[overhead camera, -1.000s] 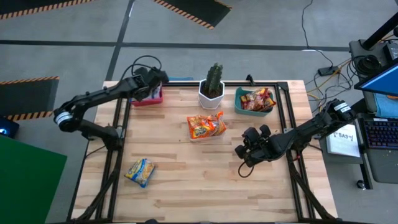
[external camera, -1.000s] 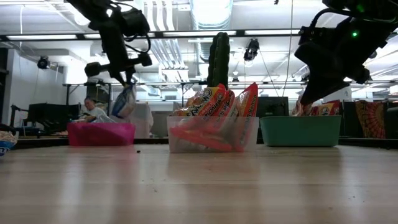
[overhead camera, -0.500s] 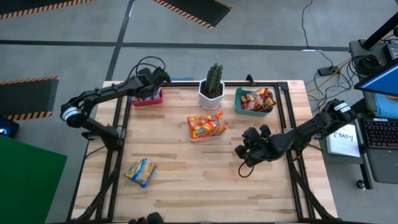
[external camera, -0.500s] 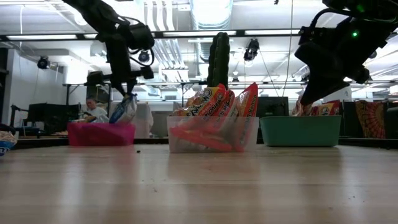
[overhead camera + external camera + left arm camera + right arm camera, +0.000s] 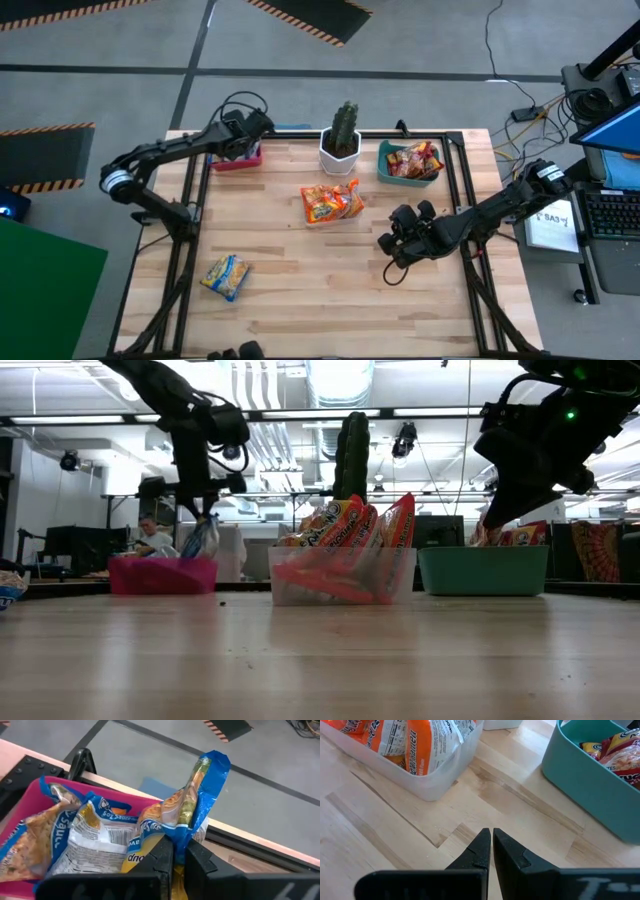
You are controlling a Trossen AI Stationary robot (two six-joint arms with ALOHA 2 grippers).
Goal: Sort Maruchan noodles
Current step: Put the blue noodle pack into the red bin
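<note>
Hidden bits first: from above the left gripper (image 5: 243,143) covers most of the pink bin (image 5: 240,160), so the bin's contents only show in the left wrist view; the held blue-and-yellow packet (image 5: 192,815) is cut off where it runs behind the fingers (image 5: 161,860); print on it is too crumpled to read beyond a few letters; in the low view the packet (image 5: 200,538) is small and backlit; the person (image 5: 150,538) behind the pink bin (image 5: 162,574) is only partly visible.

Left arm: reached out to the far-left corner of the table (image 5: 330,290), gripper pointing down over the pink bin, fingers pinched tight on the blue-and-yellow packet, which stands upright with its lower end among the other blue-and-yellow packets (image 5: 75,832) already in the bin.

Right arm: parked low over the right-centre of the table, right gripper (image 5: 392,243) with fingers closed together and nothing between them; bare wood under it, between the clear bin (image 5: 427,775) and the teal bin (image 5: 590,780).

Noodles elsewhere: orange packets (image 5: 330,202) upright in the clear bin mid-table; red-orange packets (image 5: 412,158) in the teal bin far right; one yellow-and-blue packet (image 5: 225,275) flat on the table, near-left, well apart from everything; cactus pot (image 5: 341,140) between the pink and teal bins.
</note>
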